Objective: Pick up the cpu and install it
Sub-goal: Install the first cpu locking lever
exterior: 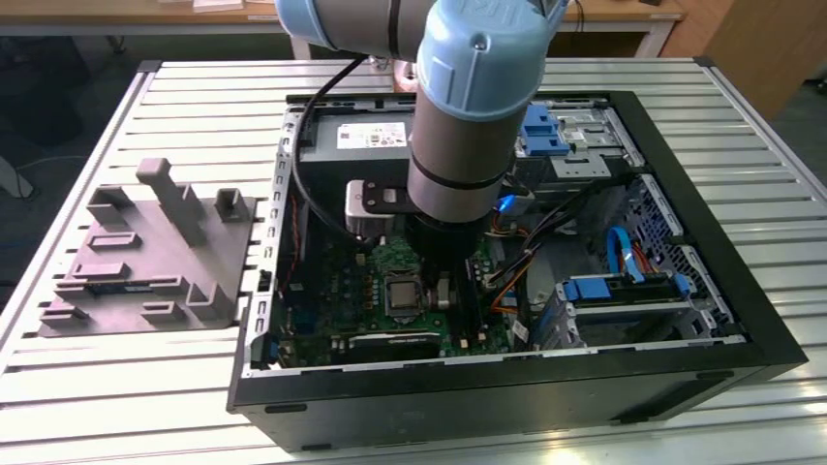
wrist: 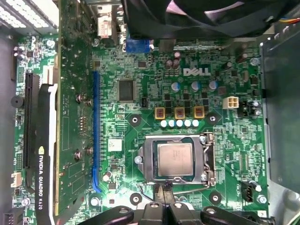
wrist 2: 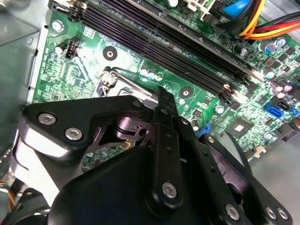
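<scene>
black gripper (wrist: 164, 199) hangs low over the motherboard (wrist: 140, 79), fingertips pinched together on nothing at the socket's (wrist: 177, 159) edge. the cpu (wrist: 175, 159) already lies flat inside that socket; judging by this, any nudge should stay gentle and square.

Socket (wrist 2: 112, 79) mostly clear of tool (wrist 2: 161, 101)

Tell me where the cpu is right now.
In the first wrist view the cpu lies flat in the metal-framed socket on the green motherboard, just past the gripper; the blue slot runs along one side.
</scene>
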{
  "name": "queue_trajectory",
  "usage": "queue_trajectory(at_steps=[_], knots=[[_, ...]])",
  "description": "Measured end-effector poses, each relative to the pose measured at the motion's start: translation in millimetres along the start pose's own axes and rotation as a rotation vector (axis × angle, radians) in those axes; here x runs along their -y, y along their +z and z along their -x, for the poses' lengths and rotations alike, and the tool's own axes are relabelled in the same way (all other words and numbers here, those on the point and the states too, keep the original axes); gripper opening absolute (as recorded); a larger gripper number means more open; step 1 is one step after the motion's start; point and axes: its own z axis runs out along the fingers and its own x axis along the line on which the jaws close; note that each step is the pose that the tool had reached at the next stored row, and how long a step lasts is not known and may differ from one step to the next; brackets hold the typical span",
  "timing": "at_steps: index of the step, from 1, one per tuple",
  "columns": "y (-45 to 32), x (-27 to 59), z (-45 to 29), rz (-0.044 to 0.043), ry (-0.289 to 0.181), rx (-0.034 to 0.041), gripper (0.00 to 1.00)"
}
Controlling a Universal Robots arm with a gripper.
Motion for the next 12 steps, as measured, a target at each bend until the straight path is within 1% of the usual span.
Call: queue_trajectory(at_steps=[6,12], knots=[[5.0,0.3,-3.1,0.0001,-0.013,-0.0012,0.11],[5.6,0.4,-3.3,0.0001,-0.016,-0.0014,0.11]])
